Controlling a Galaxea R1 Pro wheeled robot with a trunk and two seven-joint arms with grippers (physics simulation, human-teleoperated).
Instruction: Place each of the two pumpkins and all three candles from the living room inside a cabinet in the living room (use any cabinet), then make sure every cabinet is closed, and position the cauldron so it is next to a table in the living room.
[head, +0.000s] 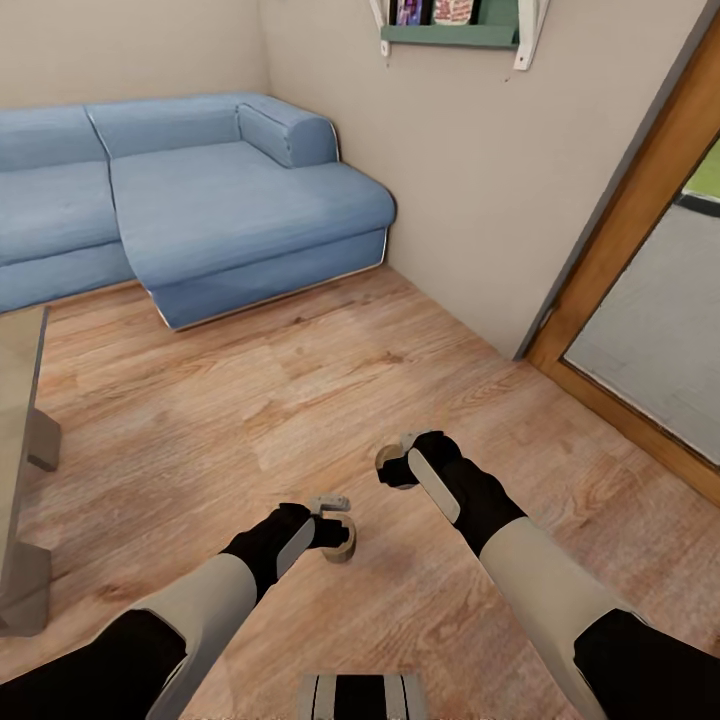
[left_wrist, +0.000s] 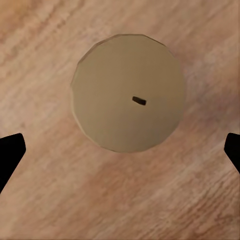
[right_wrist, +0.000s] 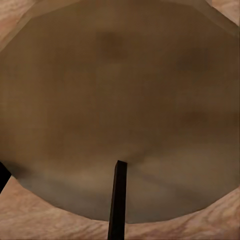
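Below, two candles: left gripper (head: 338, 528) spread over one (left_wrist: 128, 92), right gripper (head: 392, 468) at the other (right_wrist: 120, 105).

Both arms reach forward and down over the floor, forearms pale grey, wrists black. The left gripper (head: 338, 528) points downward, nearer the robot; in its wrist view the two dark fingertips (left_wrist: 10, 152) stand wide apart at either edge. The right gripper (head: 392, 468) sits slightly farther and to the right, also angled down. Whether its fingers are spread or closed cannot be told.
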